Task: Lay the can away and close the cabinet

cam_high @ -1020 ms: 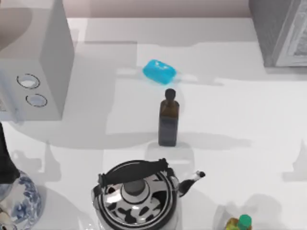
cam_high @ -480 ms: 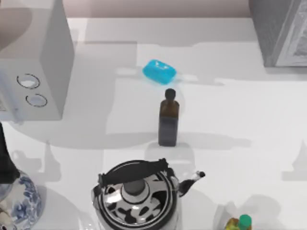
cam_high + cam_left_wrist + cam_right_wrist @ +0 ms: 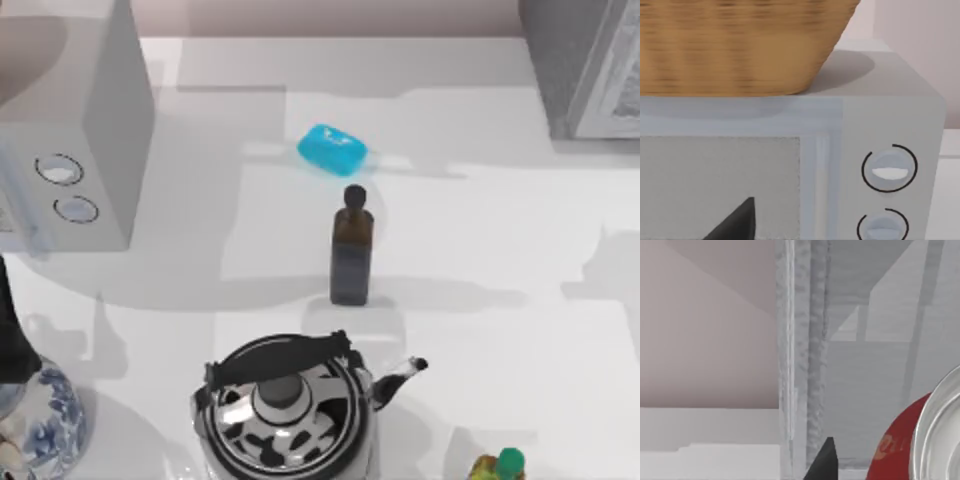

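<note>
Since a moment ago, the shadow on the right side of the worktop [image 3: 470,120] has slid up and is bigger, and the cabinet [image 3: 580,65] at the top right corner looks the same as before. The other things on the worktop sit where they were.

In our right wrist view we see the can [image 3: 902,445] very close. It is red with a shiny silver rim, and most of it is cut off at the edge. Behind it are the grey inside walls of the cabinet [image 3: 875,340], so the can is at the cabinet's opening or just inside; we cannot tell which. A small black tip of our right end effector [image 3: 824,460] pokes up near the speckled cabinet edge. We cannot tell if the right end effector is grasping the can or has let go.

In our left wrist view a dark tip of our left end effector [image 3: 737,222] shows in front of the white box [image 3: 840,165] with two round dials. We cannot tell if it is clenched or released. A woven basket [image 3: 740,45] sits on top of the white box, and its top is cut off.

On the worktop we also see a blue soap [image 3: 332,150], a dark brown bottle [image 3: 351,250], a black and white kettle [image 3: 285,405], a blue and white vase [image 3: 35,420] cut off at the left, and a small yellow bottle [image 3: 498,466] with a green cap, cut off at the bottom.
</note>
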